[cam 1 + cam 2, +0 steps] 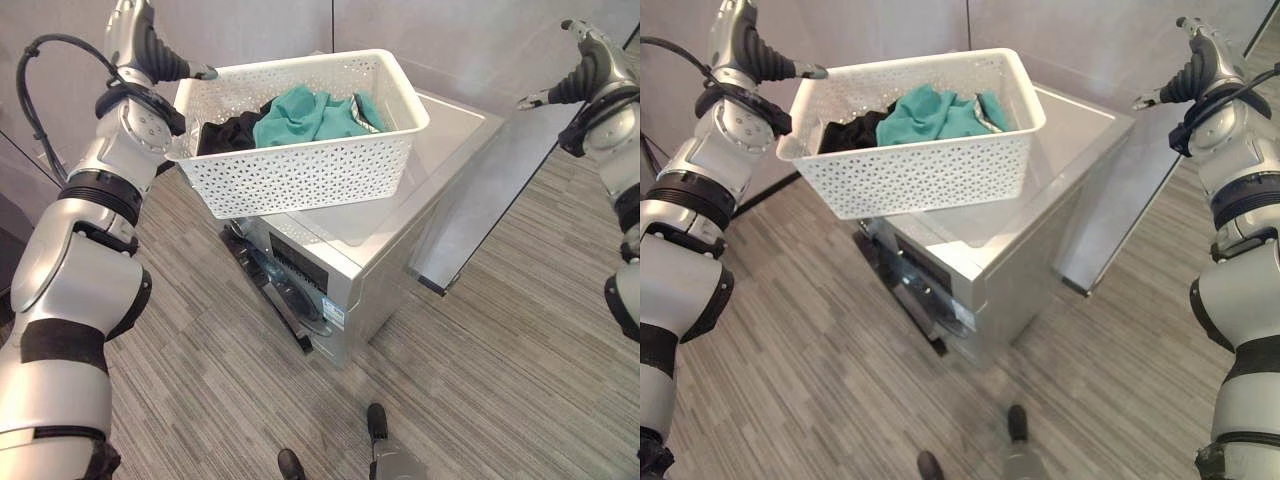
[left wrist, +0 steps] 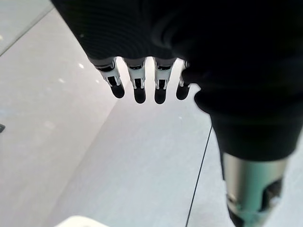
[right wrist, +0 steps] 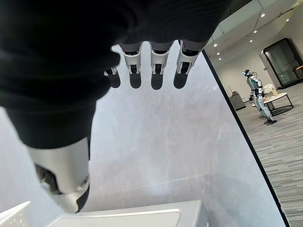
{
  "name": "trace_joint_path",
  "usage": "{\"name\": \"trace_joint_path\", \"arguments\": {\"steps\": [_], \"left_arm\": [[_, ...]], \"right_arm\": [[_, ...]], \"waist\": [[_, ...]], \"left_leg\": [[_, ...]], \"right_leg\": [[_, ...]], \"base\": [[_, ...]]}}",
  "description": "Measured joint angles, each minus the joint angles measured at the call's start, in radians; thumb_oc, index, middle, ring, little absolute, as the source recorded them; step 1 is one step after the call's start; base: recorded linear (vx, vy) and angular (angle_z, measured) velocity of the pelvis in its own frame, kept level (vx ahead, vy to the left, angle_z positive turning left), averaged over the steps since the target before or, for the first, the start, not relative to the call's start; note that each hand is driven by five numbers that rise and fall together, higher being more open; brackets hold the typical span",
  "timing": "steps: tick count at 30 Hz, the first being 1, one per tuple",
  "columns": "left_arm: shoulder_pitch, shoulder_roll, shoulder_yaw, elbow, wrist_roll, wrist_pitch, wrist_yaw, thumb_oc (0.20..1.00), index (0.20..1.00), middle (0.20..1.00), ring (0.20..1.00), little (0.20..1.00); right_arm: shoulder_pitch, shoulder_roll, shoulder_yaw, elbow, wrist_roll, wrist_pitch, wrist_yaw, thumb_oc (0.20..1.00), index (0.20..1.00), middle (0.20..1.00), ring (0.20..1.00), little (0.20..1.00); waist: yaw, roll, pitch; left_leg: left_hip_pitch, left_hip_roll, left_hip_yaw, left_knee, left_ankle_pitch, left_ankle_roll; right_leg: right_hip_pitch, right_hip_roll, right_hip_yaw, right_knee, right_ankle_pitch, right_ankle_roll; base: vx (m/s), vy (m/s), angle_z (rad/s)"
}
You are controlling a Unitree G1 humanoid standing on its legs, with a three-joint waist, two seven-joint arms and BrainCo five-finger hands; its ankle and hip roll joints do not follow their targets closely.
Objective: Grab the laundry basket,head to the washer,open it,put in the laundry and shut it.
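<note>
My left fingers (image 2: 138,87) are straight and loose, holding nothing, pointing at the grey wall (image 2: 94,156). My right fingers (image 3: 156,66) are the same: extended, nothing in them, with the wall panel past them. My left hand (image 1: 150,45) is raised just beside the basket's far-left corner; I can't tell whether a fingertip touches the rim. My right hand (image 1: 1195,65) is up high, well apart from the basket, off to the right of the washer. The white laundry basket (image 1: 300,170) sits on top of the washer (image 1: 400,250), overhanging its front-left edge. Inside it are a teal garment (image 1: 300,115) on the right and dark clothes (image 1: 225,135) on the left. The washer door (image 1: 285,290) on the front is open. The floor (image 1: 480,360) is grey striped. Another robot (image 3: 258,97) stands far back in the room, seen from my right wrist.
</note>
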Motion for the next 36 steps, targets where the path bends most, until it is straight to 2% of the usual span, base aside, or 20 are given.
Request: {"name": "trace_joint_path", "arguments": {"steps": [2,5,6,7,8,10,12,13,15,17,19,20,22,23,24,25,26,27,33,36], "left_arm": [[0.008,0.035,0.013,-0.01,0.003,0.002,-0.001,1.0,1.0,1.0,1.0,1.0],[0.137,0.164,0.148,-0.116,0.003,-0.005,-0.003,1.0,1.0,1.0,1.0,1.0],[0.22,0.215,0.23,-0.203,0.003,-0.011,0.0,1.0,1.0,1.0,1.0,1.0],[0.355,0.315,0.311,-0.31,0.005,-0.02,0.007,1.0,1.0,1.0,1.0,1.0],[0.437,0.361,0.368,-0.319,0.012,-0.015,0.012,1.0,1.0,1.0,1.0,1.0],[0.727,0.436,0.591,-0.424,0.018,-0.016,0.027,1.0,1.0,1.0,1.0,1.0],[0.972,0.436,0.8,-0.508,0.044,-0.028,0.028,1.0,1.0,1.0,1.0,1.0],[1.057,0.427,0.829,-0.455,0.043,-0.02,0.027,1.0,1.0,1.0,1.0,1.0],[1.21,0.392,0.93,-0.418,0.039,-0.019,-0.001,1.0,1.0,1.0,1.0,1.0],[1.308,0.356,0.997,-0.356,0.029,-0.011,-0.027,1.0,1.0,1.0,1.0,1.0],[1.391,0.286,1.026,-0.309,-0.006,0.026,-0.08,1.0,1.0,1.0,1.0,1.0],[1.463,0.24,1.016,-0.295,-0.008,0.041,-0.123,1.0,1.0,1.0,1.0,1.0],[1.489,0.176,1.023,-0.243,-0.037,0.03,-0.154,1.0,1.0,1.0,1.0,1.0],[1.464,0.078,0.958,-0.086,-0.076,0.04,-0.211,1.0,1.0,1.0,1.0,1.0],[1.442,0.021,0.933,0.01,-0.09,0.04,-0.232,1.0,1.0,1.0,1.0,1.0],[1.424,-0.039,0.924,0.09,-0.097,0.057,-0.257,1.0,1.0,1.0,1.0,1.0],[1.435,-0.133,0.834,0.139,-0.12,0.074,-0.304,1.0,1.0,1.0,1.0,1.0],[1.423,-0.179,0.788,0.183,-0.122,0.077,-0.339,1.0,1.0,1.0,1.0,1.0],[1.44,-0.457,0.617,0.241,-0.108,0.103,-0.509,1.0,1.0,1.0,1.0,1.0],[1.447,-0.506,0.545,0.202,-0.079,0.106,-0.521,1.0,1.0,1.0,1.0,1.0]], "right_arm": [[0.026,-0.041,-0.035,-0.04,0.003,-0.006,0.0,1.0,1.0,1.0,1.0,1.0],[0.198,-0.175,-0.181,-0.228,0.018,-0.037,-0.001,1.0,1.0,1.0,1.0,1.0],[0.301,-0.231,-0.278,-0.321,0.018,-0.046,-0.004,1.0,1.0,1.0,1.0,1.0],[0.474,-0.319,-0.403,-0.424,0.017,-0.071,-0.012,1.0,1.0,1.0,1.0,1.0],[0.571,-0.356,-0.477,-0.424,0.014,-0.068,-0.019,1.0,1.0,1.0,1.0,1.0],[0.896,-0.41,-0.775,-0.486,-0.01,-0.067,-0.037,1.0,1.0,1.0,1.0,1.0],[1.199,-0.408,-1.066,-0.564,-0.038,-0.09,-0.048,1.0,1.0,1.0,1.0,1.0],[1.315,-0.399,-1.16,-0.498,-0.048,-0.088,-0.053,1.0,1.0,1.0,1.0,1.0],[1.508,-0.348,-1.317,-0.402,-0.021,-0.101,-0.051,1.0,1.0,1.0,1.0,1.0],[1.612,-0.281,-1.391,-0.298,0.027,-0.102,-0.028,1.0,1.0,1.0,1.0,1.0],[1.668,-0.209,-1.379,-0.096,0.108,-0.079,0.055,1.0,1.0,1.0,1.0,1.0],[1.677,-0.144,-1.318,0.022,0.135,-0.033,0.119,1.0,1.0,1.0,1.0,1.0],[1.66,-0.084,-1.252,0.125,0.179,-0.033,0.174,1.0,1.0,1.0,1.0,1.0],[1.639,0.009,-1.183,0.207,0.199,-0.003,0.24,1.0,1.0,1.0,1.0,1.0],[1.623,0.06,-1.159,0.248,0.217,-0.006,0.247,1.0,1.0,1.0,1.0,1.0],[1.591,0.126,-1.146,0.276,0.215,0.011,0.267,1.0,1.0,1.0,1.0,1.0],[1.571,0.218,-1.079,0.305,0.216,0.03,0.31,1.0,1.0,1.0,1.0,1.0],[1.54,0.246,-1.034,0.341,0.214,0.045,0.331,1.0,1.0,1.0,1.0,1.0],[1.519,0.428,-0.874,0.303,0.157,0.059,0.382,1.0,1.0,1.0,1.0,1.0],[1.511,0.469,-0.802,0.252,0.1,0.065,0.38,1.0,1.0,1.0,1.0,1.0]], "waist": [[0.002,0.001,-0.001],[0.002,0.002,-0.001],[0.002,0.002,-0.001],[0.0,0.005,-0.002],[0.003,0.006,-0.003],[0.004,0.008,-0.004],[0.0,0.013,-0.007],[0.004,0.007,-0.012],[0.01,-0.008,-0.014],[0.018,-0.026,-0.02],[0.029,-0.047,-0.03],[0.034,-0.061,-0.035],[0.034,-0.067,-0.039],[0.031,-0.059,-0.031],[0.029,-0.061,-0.031],[0.024,-0.07,-0.032],[0.028,-0.068,-0.027],[0.028,-0.061,-0.018],[0.03,-0.033,-0.013],[0.024,-0.046,-0.005]], "left_leg": [[0.008,0.003,0.0,0.0,0.0,0.0],[0.047,0.006,-0.008,0.0,0.0,-0.001],[0.055,0.006,-0.011,0.0,-0.001,-0.003],[0.068,0.011,-0.012,0.0,-0.007,-0.01],[0.082,0.013,-0.013,0.0,-0.013,-0.019],[0.101,0.019,-0.018,0.0,-0.024,-0.025],[0.102,0.022,-0.031,0.0,-0.041,-0.025],[0.103,0.02,-0.037,0.0,-0.045,-0.026],[0.105,0.019,-0.043,0.0,-0.05,-0.021],[0.103,0.018,-0.043,-0.001,-0.051,-0.02],[0.104,0.014,-0.045,-0.001,-0.051,-0.016],[0.107,0.011,-0.046,0.0,-0.046,-0.012],[0.112,0.008,-0.048,0.0,-0.047,-0.008],[0.121,0.0,-0.046,-0.003,-0.056,0.005],[0.122,-0.004,-0.049,-0.003,-0.057,0.005],[0.127,-0.006,-0.051,-0.003,-0.058,0.006],[0.121,-0.015,-0.047,-0.003,-0.063,0.007],[0.126,-0.022,-0.048,-0.003,-0.064,0.01],[0.139,-0.067,-0.044,0.004,-0.081,0.047],[0.136,-0.087,-0.022,0.006,-0.078,0.058]], "right_leg": [[0.008,0.003,-0.001,0.0,0.001,-0.002],[0.048,0.007,-0.003,0.0,-0.01,-0.003],[0.058,0.008,-0.004,0.0,-0.015,-0.002],[0.072,0.01,-0.008,0.0,-0.025,-0.003],[0.087,0.013,-0.011,0.0,-0.03,-0.001],[0.108,0.017,-0.022,0.004,-0.042,0.001],[0.109,0.018,-0.031,0.014,-0.062,0.006],[0.106,0.015,-0.033,0.032,-0.072,0.011],[0.099,0.008,-0.035,0.056,-0.09,0.011],[0.086,0.003,-0.036,0.082,-0.101,0.016],[0.086,-0.003,-0.036,0.087,-0.105,0.017],[0.09,-0.005,-0.038,0.087,-0.105,0.019],[0.098,-0.01,-0.042,0.082,-0.105,0.024],[0.106,-0.018,-0.042,0.075,-0.106,0.025],[0.111,-0.022,-0.045,0.072,-0.105,0.027],[0.122,-0.025,-0.048,0.064,-0.102,0.03],[0.122,-0.036,-0.059,0.059,-0.096,0.036],[0.13,-0.043,-0.06,0.053,-0.092,0.04],[0.13,-0.087,-0.053,0.071,-0.084,0.062],[0.099,-0.1,-0.028,0.098,-0.073,0.074]], "base": [[0.04,-0.009,-0.02],[0.02,0.002,-0.02],[0.05,0.022,0.04],[0.01,0.013,0.07],[0.04,0.025,0.06],[0.04,0.022,0.09],[0.04,0.019,0.16],[0.02,0.022,0.18],[-0.01,0.031,0.11],[-0.02,0.03,0.02],[-0.04,0.053,0.04],[-0.05,0.05,0.06],[-0.05,0.06,0.03],[-0.01,0.091,0.05],[0.0,0.109,0.05],[0.01,0.141,0.0],[-0.01,0.107,0.0],[0.0,0.119,-0.02],[-0.01,0.136,0.01],[-0.11,0.116,-0.25]]}}
